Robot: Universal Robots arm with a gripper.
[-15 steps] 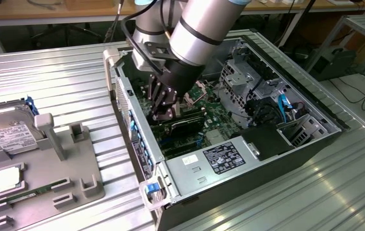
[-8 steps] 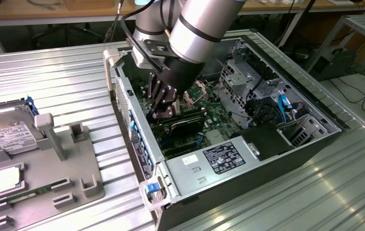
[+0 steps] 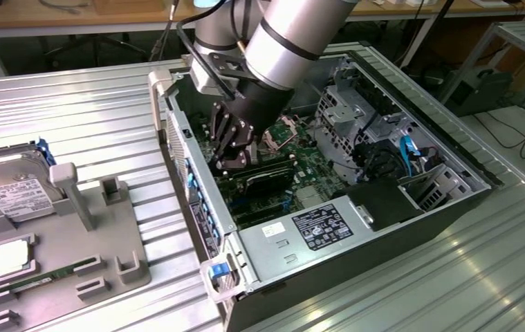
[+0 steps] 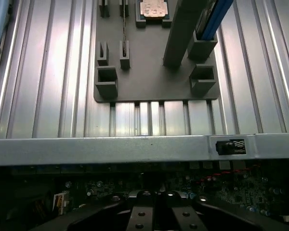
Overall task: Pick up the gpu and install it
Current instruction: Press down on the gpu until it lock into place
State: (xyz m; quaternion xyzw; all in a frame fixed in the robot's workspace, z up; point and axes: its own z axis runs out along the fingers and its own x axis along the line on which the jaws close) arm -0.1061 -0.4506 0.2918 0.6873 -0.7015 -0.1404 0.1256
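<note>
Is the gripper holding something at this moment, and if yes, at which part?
It cannot be told. The gripper is shut and down inside the open computer case, just above a dark card on the motherboard, but no grasped object is visible.

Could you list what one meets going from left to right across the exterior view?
Hard drive → grey holder tray → gripper, reaching down inside the open PC case → motherboard → drive cage.
</note>
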